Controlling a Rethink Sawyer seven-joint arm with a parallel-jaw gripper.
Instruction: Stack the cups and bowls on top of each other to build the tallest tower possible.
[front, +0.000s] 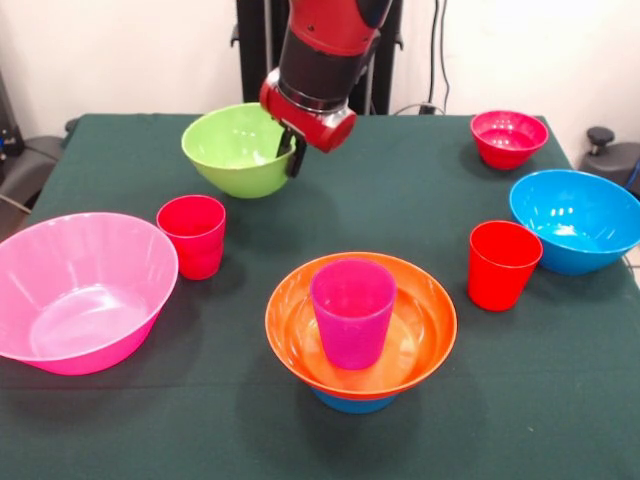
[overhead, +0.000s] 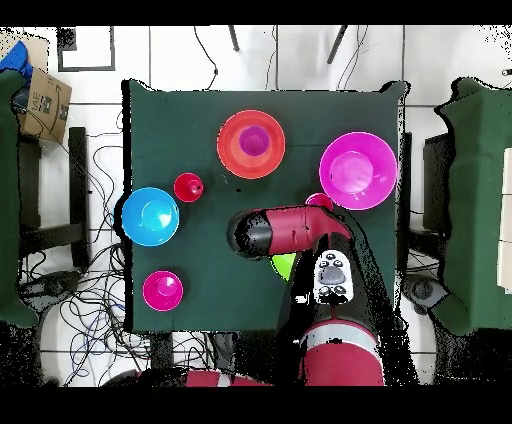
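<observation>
Gripper (front: 293, 150) hangs at the far rim of the glossy lime green plastic bowl (front: 235, 150), one tip inside it, one outside; it's pinched shut on the rim, holding the bowl up off the counter. Green bowl upright, mouth up, empty.

Landmark = tower (front: 360, 330): translucent purple ribbed cup (front: 352, 310) upright inside wide orange bowl (front: 415, 330), blue bowl (front: 352, 402) peeking beneath. From gripper, tower lies toward the camera and a bit right in front view.

Rel. to tower on dark green counter (front: 400, 210):
- red cups (front: 193, 235) left, 2nd right
- large pink bowl (front: 80, 290) far left, empty
- large blue bowl (front: 575, 220) right, empty
- small red-magenta bowl (front: 508, 137) far right corner, empty

Prob. next piece: green bowl.
</observation>
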